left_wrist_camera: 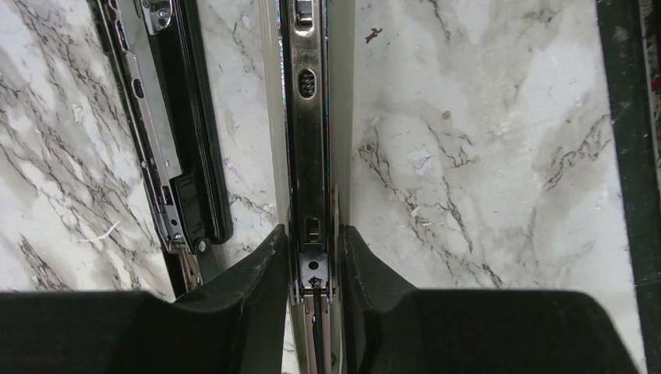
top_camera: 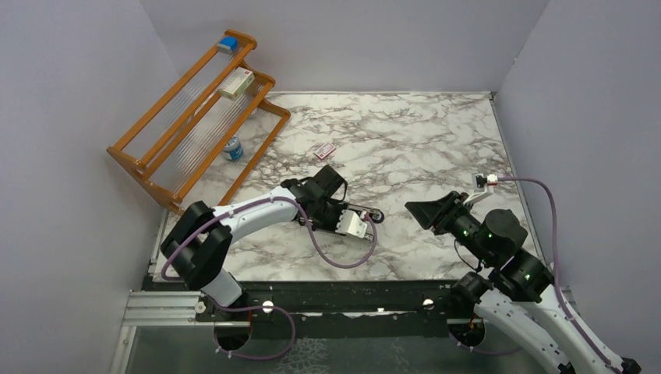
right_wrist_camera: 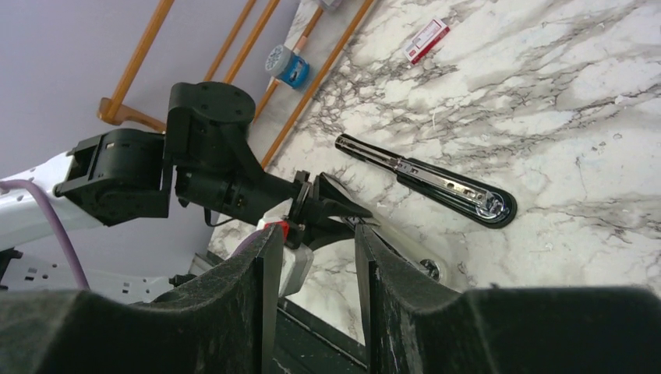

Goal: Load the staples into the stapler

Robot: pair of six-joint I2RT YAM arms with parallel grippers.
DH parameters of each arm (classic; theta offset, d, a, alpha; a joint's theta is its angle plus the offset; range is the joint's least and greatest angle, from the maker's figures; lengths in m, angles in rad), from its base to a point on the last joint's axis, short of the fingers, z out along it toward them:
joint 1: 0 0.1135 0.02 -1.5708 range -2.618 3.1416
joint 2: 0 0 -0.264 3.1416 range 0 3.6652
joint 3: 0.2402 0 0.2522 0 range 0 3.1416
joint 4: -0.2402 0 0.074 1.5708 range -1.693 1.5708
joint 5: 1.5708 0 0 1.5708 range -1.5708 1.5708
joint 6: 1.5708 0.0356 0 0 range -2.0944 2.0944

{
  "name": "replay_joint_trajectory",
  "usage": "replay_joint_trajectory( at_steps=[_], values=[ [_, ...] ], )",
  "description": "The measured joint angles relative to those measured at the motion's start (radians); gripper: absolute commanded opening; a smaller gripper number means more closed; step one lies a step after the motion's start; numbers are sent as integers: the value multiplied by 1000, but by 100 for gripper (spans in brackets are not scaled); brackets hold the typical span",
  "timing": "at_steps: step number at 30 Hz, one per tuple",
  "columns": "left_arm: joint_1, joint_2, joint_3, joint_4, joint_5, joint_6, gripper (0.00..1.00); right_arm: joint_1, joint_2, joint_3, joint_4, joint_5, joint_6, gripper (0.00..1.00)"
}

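Left end effector (left_wrist_camera: 314,263) is seen closed narrowly on one end of the silver rail (left_wrist_camera: 306,156) of the stapler (right_wrist_camera: 436,183). One finger is pressed to each side of the channel, so the rail is pinned along the line of the jaws. Just beside the rail, a second, black stapler (left_wrist_camera: 199,179) is laid on the marbled surface (top_camera: 405,140). To the right of the stapler, near it but not touching, the right end effector (right_wrist_camera: 316,241) is pointed toward it. Its jaws are partly parted and nothing is seen between its fingers (right_wrist_camera: 261,296). On the far side of the stapler, well apart from it, a red-and-white packet (top_camera: 325,150) is lying flat. No loose strip of staples can be made out anywhere. Farther off to the stapler's far left, a wooden rack (top_camera: 195,117) is leaned against the wall. The step in hand is judged to be steadying the opened stapler for loading, with the staples not yet fetched. For the next move, a strip would have to be drawn from the packet by the free end effector, pinched lightly, turned lengthwise to the rail and seated in it after the left grip is opened.
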Motion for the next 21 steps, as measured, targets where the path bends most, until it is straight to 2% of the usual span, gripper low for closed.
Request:
replay_joint_trajectory(
  at_steps=[11,21],
  values=[
    [10,158,81,-36,-24,40,0,0,-21,0,-83,0,1,42],
    [28,223,140,-33,-23,22,11,0,-22,0,-94,0,1,42]
  ],
)
